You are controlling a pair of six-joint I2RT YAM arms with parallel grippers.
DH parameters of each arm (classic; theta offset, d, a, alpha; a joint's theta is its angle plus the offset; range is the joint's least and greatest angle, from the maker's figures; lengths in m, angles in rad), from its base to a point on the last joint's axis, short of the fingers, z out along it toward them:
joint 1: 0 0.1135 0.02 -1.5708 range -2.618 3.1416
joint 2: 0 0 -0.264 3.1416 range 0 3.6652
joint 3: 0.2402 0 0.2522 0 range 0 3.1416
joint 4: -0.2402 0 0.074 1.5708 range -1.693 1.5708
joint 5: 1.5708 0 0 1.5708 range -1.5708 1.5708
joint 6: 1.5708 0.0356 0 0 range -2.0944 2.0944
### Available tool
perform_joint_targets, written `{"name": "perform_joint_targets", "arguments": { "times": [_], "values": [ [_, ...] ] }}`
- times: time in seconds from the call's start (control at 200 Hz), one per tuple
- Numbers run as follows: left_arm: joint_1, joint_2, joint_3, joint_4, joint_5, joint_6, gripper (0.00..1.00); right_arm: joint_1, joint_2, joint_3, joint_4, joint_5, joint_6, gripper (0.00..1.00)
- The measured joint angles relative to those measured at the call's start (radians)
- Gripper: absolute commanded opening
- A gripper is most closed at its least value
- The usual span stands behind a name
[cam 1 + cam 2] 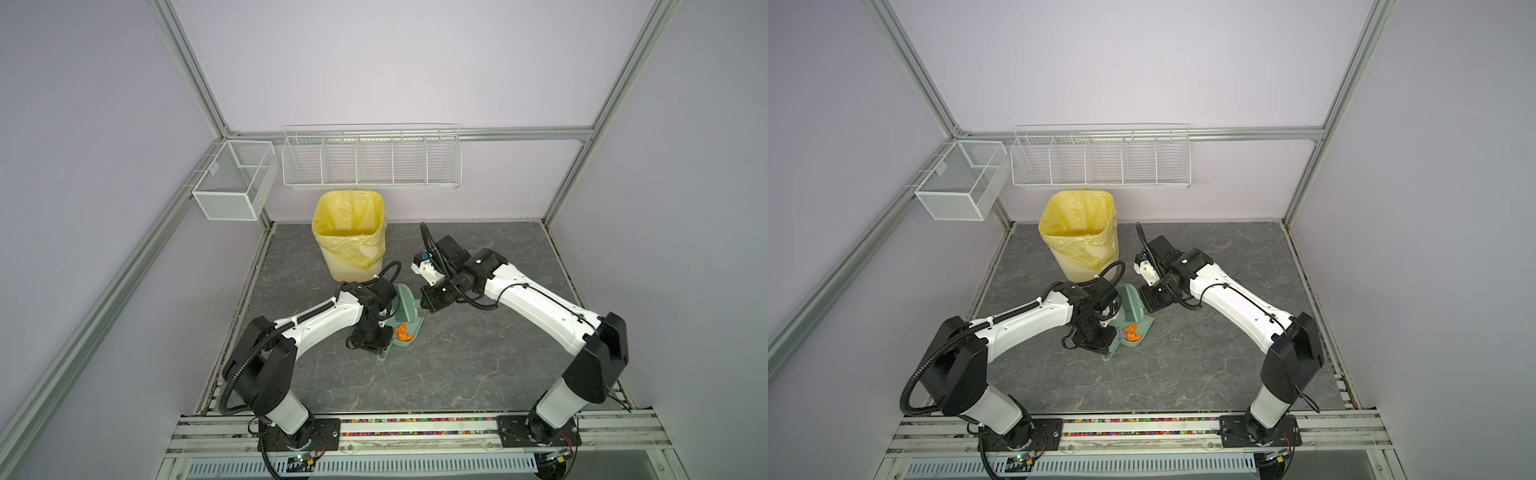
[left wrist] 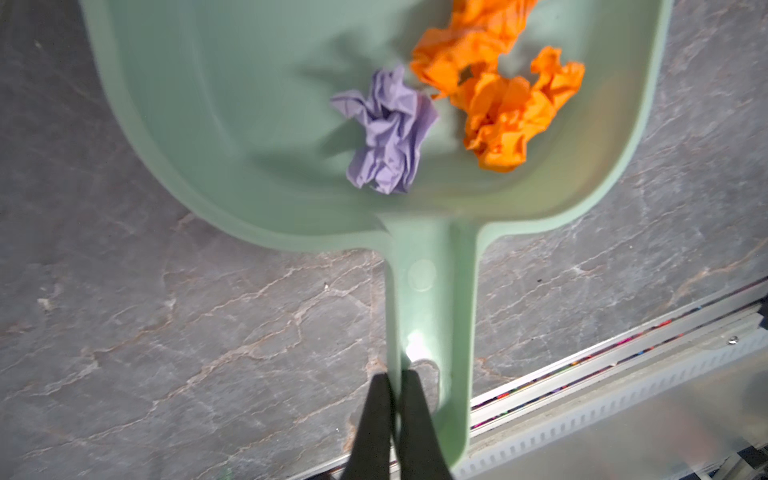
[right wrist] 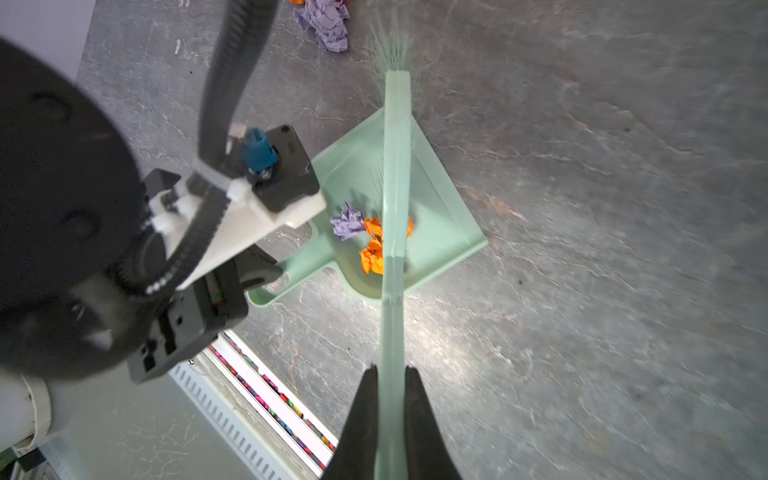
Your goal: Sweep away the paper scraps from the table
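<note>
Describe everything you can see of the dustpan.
The dustpan is pale mint-green plastic: a shallow tray with a raised rim and a flat handle. The left hand is shut on the handle's end. It sits on the table, holding one lavender wad and a few orange wads; the brush crosses above it.

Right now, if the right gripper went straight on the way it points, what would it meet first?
Probably the green dustpan: the right gripper, shut on the brush, points along it over the pan's rear rim. Height is unclear; it may pass above.
</note>
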Motion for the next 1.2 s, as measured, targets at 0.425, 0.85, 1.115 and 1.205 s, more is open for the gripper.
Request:
{"name": "perform_joint_targets", "arguments": {
  "times": [0.425,0.85,1.115,1.205],
  "values": [
    [0.0,-0.002,0.01,0.004,-0.03,-0.012,0.0,-0.047,-0.069,-0.031,0.02,-0.013,0.042,0.07],
    [0.0,-0.092,0.014,0.012,-0.041,-0.068,0.0,-0.068,-0.103,-0.109,0.048,-0.02,0.048,0.07],
    [0.0,-0.093,0.063,0.002,-0.056,-0.076,0.0,-0.108,-0.196,-0.147,0.051,0.004,0.048,0.07],
    [0.0,-0.1,0.064,0.0,-0.066,-0.076,0.0,-0.124,-0.201,-0.147,0.051,0.017,0.047,0.07]
  ]
}}
